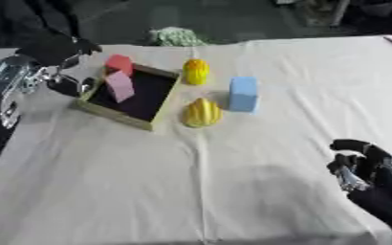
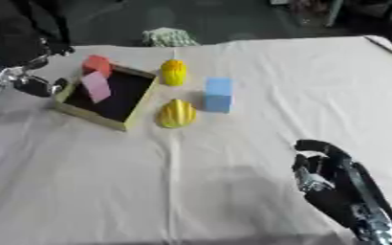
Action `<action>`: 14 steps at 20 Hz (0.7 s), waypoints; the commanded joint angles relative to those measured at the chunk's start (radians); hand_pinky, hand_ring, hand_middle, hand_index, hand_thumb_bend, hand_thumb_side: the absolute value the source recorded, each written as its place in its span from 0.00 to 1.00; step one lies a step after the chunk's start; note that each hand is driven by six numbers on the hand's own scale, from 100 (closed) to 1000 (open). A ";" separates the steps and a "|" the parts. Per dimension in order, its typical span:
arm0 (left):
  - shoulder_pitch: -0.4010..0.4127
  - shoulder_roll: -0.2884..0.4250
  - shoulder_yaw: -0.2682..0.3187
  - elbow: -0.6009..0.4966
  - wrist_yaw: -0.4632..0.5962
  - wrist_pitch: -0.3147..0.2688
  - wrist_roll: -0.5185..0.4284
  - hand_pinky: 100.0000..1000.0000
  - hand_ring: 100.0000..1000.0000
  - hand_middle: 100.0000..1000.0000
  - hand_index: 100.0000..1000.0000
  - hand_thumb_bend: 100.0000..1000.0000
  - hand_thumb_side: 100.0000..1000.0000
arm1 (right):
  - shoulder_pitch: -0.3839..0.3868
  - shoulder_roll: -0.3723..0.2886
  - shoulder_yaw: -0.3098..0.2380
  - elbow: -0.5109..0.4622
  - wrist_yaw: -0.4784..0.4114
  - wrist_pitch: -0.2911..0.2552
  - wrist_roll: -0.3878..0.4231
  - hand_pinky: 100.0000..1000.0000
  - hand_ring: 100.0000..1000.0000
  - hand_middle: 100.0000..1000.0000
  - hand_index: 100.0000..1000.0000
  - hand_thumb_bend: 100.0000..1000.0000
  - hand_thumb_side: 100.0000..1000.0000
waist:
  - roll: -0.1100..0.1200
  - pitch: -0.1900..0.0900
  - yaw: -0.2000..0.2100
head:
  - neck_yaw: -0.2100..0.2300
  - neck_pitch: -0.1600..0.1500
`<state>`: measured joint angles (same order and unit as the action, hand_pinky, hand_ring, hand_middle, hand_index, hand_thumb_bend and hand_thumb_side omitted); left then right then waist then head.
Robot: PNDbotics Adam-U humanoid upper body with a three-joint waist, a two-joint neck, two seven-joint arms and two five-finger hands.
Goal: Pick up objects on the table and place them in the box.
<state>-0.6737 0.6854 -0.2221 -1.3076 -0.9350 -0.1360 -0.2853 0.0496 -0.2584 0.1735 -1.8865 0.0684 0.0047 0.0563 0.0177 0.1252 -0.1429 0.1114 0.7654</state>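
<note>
I take the shallow rectangular box (image 1: 153,119), dark inside with a pale yellow-green rim, as my reference on the white cloth-covered tabletop (image 1: 233,182).

Progress, as I judge it: two items are done, three remain.

1. In the box: a pink block (image 1: 120,86) leans against the far-left inner wall, and a red block (image 1: 119,63) sits at the far corner, partly over the rim. I cannot tell whether the red block rests fully inside.
2. Outside the box, to its right: a yellow rounded ribbed object (image 1: 197,71) stands just beside the far right corner; a second yellow ribbed object (image 1: 202,113), more dome-shaped, lies just beside the near right corner; a light blue rectangular block (image 1: 244,94) stands farther right, near both yellow objects but apart from them.

Hand status:
- My left hand (image 1: 61,50) is just beyond the left side of the box, over the far-left rim. It holds nothing that I can see; whether its fingers are curled or extended, I cannot tell.
- My right hand (image 2: 325,167) is well apart from the box, towards the near right of the tabletop, with fingers curled and nothing in them.

A green-and-white bundle (image 1: 176,36) lies beyond the box, at the tabletop's far edge.
</note>
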 commanded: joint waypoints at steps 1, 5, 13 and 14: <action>-0.017 0.043 -0.016 -0.097 0.108 0.010 -0.040 0.79 0.73 0.70 0.92 0.11 0.12 | -0.010 -0.009 -0.003 -0.020 0.002 -0.003 0.001 0.57 0.55 0.69 0.74 0.00 0.20 | 0.000 -0.015 -0.001 | -0.003 0.005; -0.068 0.002 -0.066 -0.128 0.173 0.007 -0.098 0.79 0.73 0.71 0.92 0.12 0.18 | -0.009 -0.010 -0.002 -0.020 0.001 -0.003 0.004 0.57 0.55 0.69 0.74 0.00 0.20 | -0.003 -0.018 -0.010 | 0.000 0.005; -0.162 -0.154 -0.162 -0.044 0.152 -0.029 -0.192 0.80 0.73 0.71 0.93 0.14 0.31 | -0.013 -0.008 0.009 -0.023 -0.009 -0.005 0.017 0.57 0.55 0.69 0.74 0.00 0.21 | -0.006 -0.016 -0.037 | 0.013 0.005; -0.164 -0.173 -0.168 -0.020 0.147 -0.030 -0.200 0.80 0.73 0.71 0.93 0.13 0.33 | -0.014 -0.008 0.010 -0.023 -0.010 -0.005 0.018 0.57 0.55 0.69 0.74 0.00 0.21 | -0.007 -0.015 -0.041 | 0.016 0.005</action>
<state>-0.8135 0.5183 -0.3871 -1.3385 -0.7829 -0.1625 -0.4720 0.0441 -0.2584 0.1831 -1.8868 0.0661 0.0026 0.0687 0.0144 0.1220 -0.1856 0.1226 0.7654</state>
